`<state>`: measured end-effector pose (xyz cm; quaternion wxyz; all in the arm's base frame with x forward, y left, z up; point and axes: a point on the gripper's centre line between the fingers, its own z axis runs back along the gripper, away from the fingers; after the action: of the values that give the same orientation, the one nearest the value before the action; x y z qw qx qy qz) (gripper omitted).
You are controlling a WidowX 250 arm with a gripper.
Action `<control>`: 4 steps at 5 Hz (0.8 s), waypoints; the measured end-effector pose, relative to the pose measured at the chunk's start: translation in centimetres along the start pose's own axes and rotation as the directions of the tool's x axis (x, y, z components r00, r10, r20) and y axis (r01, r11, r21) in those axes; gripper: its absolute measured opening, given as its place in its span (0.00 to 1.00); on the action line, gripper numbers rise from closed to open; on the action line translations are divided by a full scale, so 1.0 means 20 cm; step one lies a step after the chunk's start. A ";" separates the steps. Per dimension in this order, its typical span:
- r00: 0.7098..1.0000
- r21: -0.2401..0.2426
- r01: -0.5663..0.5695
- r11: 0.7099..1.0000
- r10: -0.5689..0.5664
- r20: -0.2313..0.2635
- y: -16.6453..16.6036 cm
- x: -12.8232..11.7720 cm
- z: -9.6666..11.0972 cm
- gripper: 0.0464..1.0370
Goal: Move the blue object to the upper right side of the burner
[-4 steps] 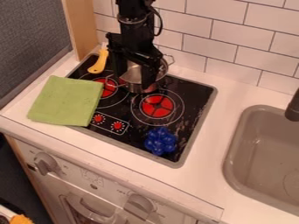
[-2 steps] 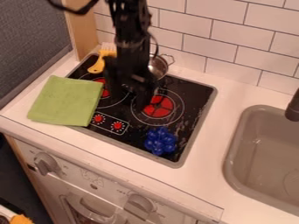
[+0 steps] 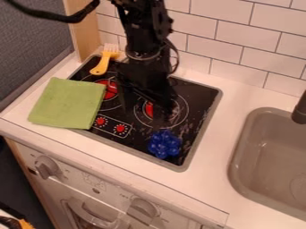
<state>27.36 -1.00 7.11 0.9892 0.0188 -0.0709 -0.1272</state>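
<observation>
The black gripper [image 3: 144,108] hangs over the middle of the stovetop, in front of part of the right red burner [image 3: 149,108]. Its two fingers stand apart with nothing seen between them. The blue object [image 3: 163,144], a cluster of round lobes like a bunch of grapes, lies on the black stovetop near its front right corner. It sits below and a little to the right of the gripper in the view, apart from it.
A green cloth [image 3: 67,103] overlaps the stovetop's left edge. Behind it lies a yellow-handled brush [image 3: 102,64]. The grey sink [image 3: 272,161] is at the right, and a tiled wall [image 3: 233,40] stands behind the counter.
The gripper has come forward and to the right, from over the metal pot to over the stovetop's middle. The arm now covers the pot. The blue object has stayed put.
</observation>
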 end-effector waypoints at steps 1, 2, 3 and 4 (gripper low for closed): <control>0.999 -0.023 0.040 0.999 -0.040 0.015 -0.11 -0.01 -0.01 0.96; 0.998 -0.030 0.066 0.997 -0.066 0.007 -0.16 0.00 -0.05 0.96; 0.998 -0.029 0.068 0.997 -0.068 -0.018 -0.16 -0.01 -0.12 0.96; 0.997 -0.056 0.065 0.996 -0.067 -0.026 -0.18 0.04 -0.16 0.96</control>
<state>27.65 -4.56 3.76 0.9854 -0.0046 -0.0529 -0.1616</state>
